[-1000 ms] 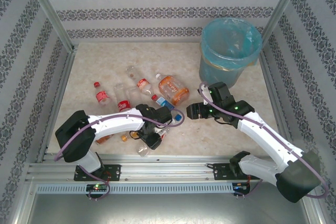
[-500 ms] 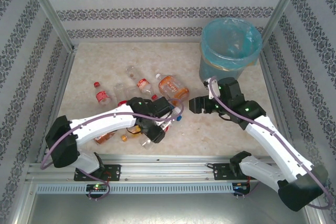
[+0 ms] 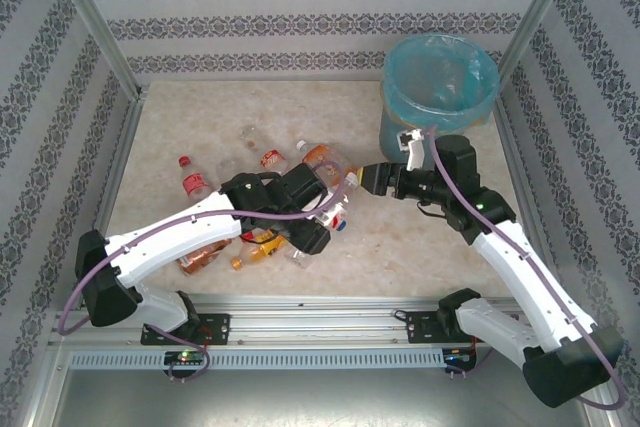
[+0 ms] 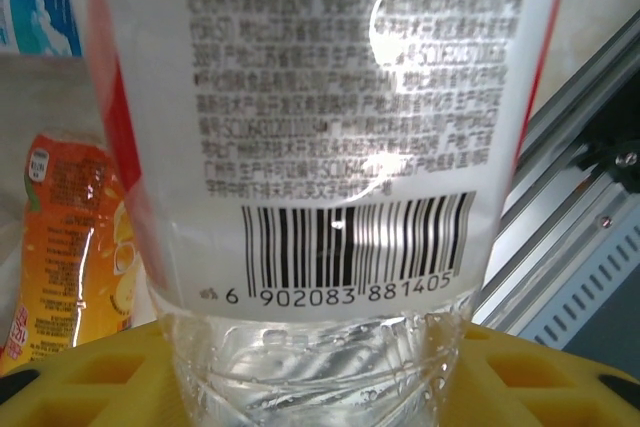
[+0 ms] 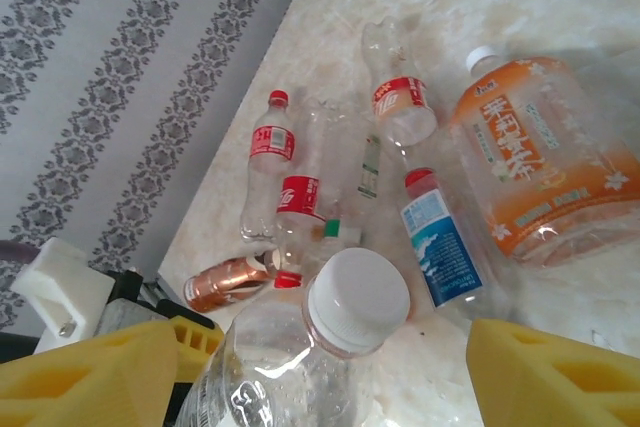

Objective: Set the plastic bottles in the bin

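Note:
My left gripper (image 3: 322, 213) (image 4: 320, 392) is shut on a clear plastic bottle (image 4: 320, 147) with a white barcode label, its yellow pads (image 4: 545, 377) pressing either side. The bottle is lifted off the table, and its white cap (image 5: 358, 299) (image 3: 351, 180) points at my right gripper (image 3: 372, 180) (image 5: 320, 382). That gripper is open, with yellow fingers (image 5: 90, 377) on both sides of the cap and not touching it. Several more bottles lie on the table: a big orange one (image 5: 540, 157), a blue-labelled one (image 5: 440, 242) and a red-labelled one (image 5: 268, 157). The bin (image 3: 398, 132) stands at the back right.
A copper-coloured bottle (image 3: 200, 257) and an orange-labelled bottle (image 4: 70, 237) lie near the front rail (image 3: 320, 322). A red-capped bottle (image 3: 192, 179) lies at the left. Patterned walls close in the table on three sides.
My left arm has raised the clear bottle and carried it right. The right gripper has moved back toward the bin and now faces the bottle's cap.

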`<state>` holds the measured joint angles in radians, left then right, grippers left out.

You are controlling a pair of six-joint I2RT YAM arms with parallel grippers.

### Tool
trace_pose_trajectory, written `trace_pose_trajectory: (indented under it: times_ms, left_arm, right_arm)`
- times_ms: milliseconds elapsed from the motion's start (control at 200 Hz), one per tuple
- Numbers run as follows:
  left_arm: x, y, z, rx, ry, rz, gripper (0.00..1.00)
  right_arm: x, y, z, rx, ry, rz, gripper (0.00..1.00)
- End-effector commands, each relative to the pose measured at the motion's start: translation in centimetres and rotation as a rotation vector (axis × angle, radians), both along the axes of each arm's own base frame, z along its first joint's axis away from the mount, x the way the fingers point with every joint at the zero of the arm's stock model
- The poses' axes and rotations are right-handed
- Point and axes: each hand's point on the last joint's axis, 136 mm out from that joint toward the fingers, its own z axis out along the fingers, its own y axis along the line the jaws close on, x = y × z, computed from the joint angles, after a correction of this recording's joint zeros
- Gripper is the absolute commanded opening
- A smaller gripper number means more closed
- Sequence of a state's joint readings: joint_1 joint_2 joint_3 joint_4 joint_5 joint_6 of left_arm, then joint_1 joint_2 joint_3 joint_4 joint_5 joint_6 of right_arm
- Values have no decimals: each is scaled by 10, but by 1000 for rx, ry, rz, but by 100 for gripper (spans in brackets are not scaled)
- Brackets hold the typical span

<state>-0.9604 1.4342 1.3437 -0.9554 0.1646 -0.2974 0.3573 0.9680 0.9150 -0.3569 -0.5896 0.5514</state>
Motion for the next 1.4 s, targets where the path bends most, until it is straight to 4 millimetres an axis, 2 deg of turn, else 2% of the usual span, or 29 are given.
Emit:
trace_pose_trajectory:
  times_ms: [0, 185, 495, 794, 919, 1024, 1119, 1244, 1394]
  left_arm:
    - [6, -8, 16, -66, -22, 15, 55]
    - [4, -15, 17, -103, -4, 12, 55]
    - [3, -17, 20, -143, -11, 25, 55]
    - [3, -17, 18, -139, -7, 23, 55]
    - [3, -18, 18, -142, -10, 23, 55]
    - [4, -18, 16, -141, -6, 23, 55]
    - [5, -19, 15, -140, -9, 23, 55]
    - [7, -21, 14, -135, -17, 20, 56]
    - [13, -25, 18, -146, -45, 14, 66]
  right_arm:
    - [2, 14, 4, 84, 39, 16, 73]
    - [6, 26, -10, 62, 84, 11, 69]
    - [11, 24, -28, 44, 145, -38, 66]
    - [12, 29, -30, 75, 172, -30, 54]
    - [11, 30, -30, 77, 173, -24, 45]
    - [11, 30, -29, 82, 173, -23, 42]
    - [12, 30, -28, 83, 170, -25, 36]
    - [16, 28, -25, 84, 168, -40, 17]
    - [22, 22, -17, 92, 152, -67, 3]
